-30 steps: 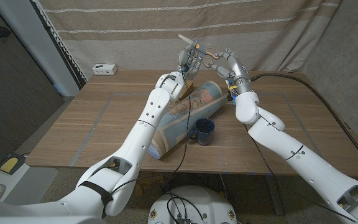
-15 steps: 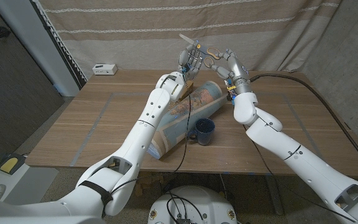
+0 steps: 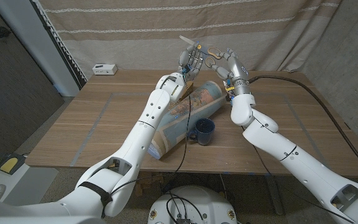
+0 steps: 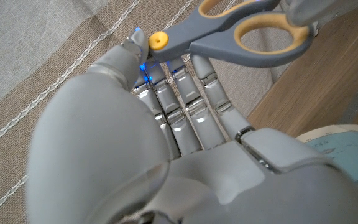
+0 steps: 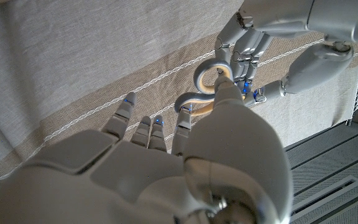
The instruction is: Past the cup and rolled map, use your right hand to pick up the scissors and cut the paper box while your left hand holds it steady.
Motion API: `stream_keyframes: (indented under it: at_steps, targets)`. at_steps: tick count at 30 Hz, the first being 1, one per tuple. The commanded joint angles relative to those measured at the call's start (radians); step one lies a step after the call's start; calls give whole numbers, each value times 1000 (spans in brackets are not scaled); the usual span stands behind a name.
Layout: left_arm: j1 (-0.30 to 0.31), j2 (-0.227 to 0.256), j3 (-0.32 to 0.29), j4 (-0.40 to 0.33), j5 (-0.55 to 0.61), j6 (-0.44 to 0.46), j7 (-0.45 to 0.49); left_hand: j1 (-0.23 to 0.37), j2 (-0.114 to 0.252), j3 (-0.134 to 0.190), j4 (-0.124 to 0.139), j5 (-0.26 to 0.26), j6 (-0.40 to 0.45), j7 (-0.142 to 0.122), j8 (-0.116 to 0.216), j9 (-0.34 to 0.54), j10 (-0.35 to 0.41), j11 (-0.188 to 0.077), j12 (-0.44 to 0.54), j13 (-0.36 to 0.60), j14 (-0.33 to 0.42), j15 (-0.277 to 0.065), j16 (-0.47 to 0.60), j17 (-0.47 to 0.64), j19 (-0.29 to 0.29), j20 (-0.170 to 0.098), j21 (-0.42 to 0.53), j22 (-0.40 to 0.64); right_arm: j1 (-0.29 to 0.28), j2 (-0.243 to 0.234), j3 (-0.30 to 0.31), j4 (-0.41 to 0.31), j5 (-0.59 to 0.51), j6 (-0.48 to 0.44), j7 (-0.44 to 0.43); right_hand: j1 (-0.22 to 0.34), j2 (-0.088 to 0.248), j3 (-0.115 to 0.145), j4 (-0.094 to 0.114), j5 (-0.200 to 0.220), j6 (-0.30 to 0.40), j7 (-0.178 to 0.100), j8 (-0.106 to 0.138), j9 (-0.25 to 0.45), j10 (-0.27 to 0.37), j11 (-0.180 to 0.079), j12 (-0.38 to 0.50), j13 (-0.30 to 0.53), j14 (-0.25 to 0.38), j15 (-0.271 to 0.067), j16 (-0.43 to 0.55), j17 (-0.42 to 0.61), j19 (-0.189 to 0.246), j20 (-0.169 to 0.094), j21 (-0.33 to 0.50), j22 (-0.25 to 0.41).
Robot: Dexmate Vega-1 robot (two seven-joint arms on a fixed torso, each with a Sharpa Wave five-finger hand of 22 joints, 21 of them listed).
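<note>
Your right hand (image 3: 229, 62) reaches toward the loops of the scissors (image 3: 211, 52), up high at the back of the wooden tabletop (image 3: 92, 118). Your left hand (image 3: 189, 61) holds the scissors with fingers straight up. The rolled map (image 3: 185, 115) and dark cup (image 3: 204, 130) sit below your arms. A striped curtain (image 3: 135, 31) hangs behind.

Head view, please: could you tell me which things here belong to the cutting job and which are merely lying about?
Belonging to the job:
scissors, held by the left hand
left hand, gripping them near the pivot
rolled map
cup
wooden table

Lying about:
small white box at the table's far edge
</note>
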Motion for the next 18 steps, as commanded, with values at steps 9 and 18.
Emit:
stream_keyframes:
  at_steps: [9,18]
  targets:
    - [-6,5,1,10,-13,22,-21,1,7,49,39,9,5,-2,2,0,2,-7,3,0,99,-88,11,110,-5,-107,8,1,25,35,-36,44,-63,-32,-47,27,-4,14,-7,-6,76,-1,28,7,63,-1,21,2,45,-3,7,2,41,1,6,6]
    - [-12,10,3,20,-12,31,-36,1,6,49,39,9,6,-3,2,1,4,-7,4,0,99,-88,11,110,-6,-107,9,1,36,41,-45,47,-82,-61,-41,32,-7,14,-8,-9,75,11,25,8,85,-4,26,1,65,-3,8,2,68,2,11,6]
